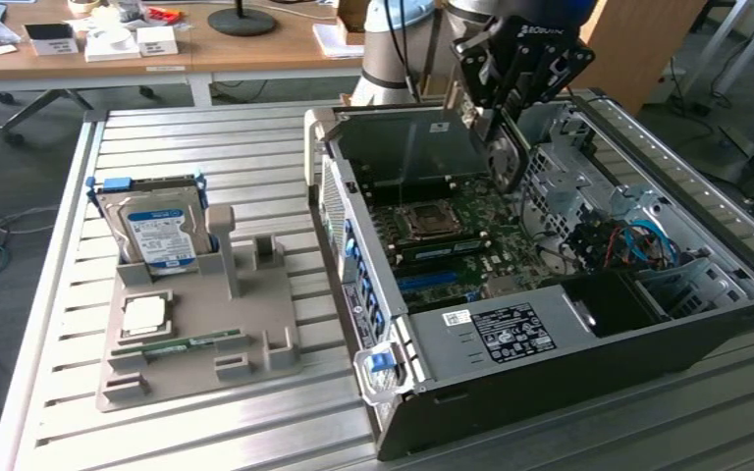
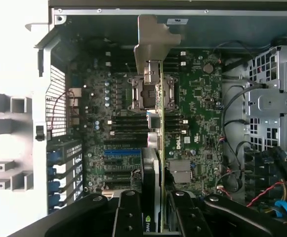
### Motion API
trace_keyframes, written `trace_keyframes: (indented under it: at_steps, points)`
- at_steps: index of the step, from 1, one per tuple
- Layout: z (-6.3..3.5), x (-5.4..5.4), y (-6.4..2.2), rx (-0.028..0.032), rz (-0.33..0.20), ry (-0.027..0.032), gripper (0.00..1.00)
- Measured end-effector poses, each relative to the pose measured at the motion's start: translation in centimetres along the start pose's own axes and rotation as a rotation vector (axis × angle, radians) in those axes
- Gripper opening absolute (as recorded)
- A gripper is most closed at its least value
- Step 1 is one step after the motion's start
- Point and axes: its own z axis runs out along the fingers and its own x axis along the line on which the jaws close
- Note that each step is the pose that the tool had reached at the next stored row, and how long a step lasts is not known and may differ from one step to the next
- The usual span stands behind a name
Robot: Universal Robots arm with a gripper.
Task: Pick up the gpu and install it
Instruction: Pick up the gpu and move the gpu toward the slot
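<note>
Half done, I judge: my gripper is clamped on the gpu, held edge-on over the motherboard inside the open case; not yet seated.

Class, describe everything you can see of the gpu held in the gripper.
The gpu is a thin green circuit board, seen edge-on from the wrist. It has a silver metal bracket at one end and a black cooler on one face. The gripper clamps the opposite end between black fingers. The card hangs over the motherboard of the open computer case.
</note>
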Motion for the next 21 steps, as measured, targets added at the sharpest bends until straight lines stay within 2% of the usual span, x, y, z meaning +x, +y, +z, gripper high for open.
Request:
trace_keyframes:
  at_steps: [21]
  points:
    - [0.09, -3.5, 0.14, -0.0095, 0.0, 0.0003, 0.27]
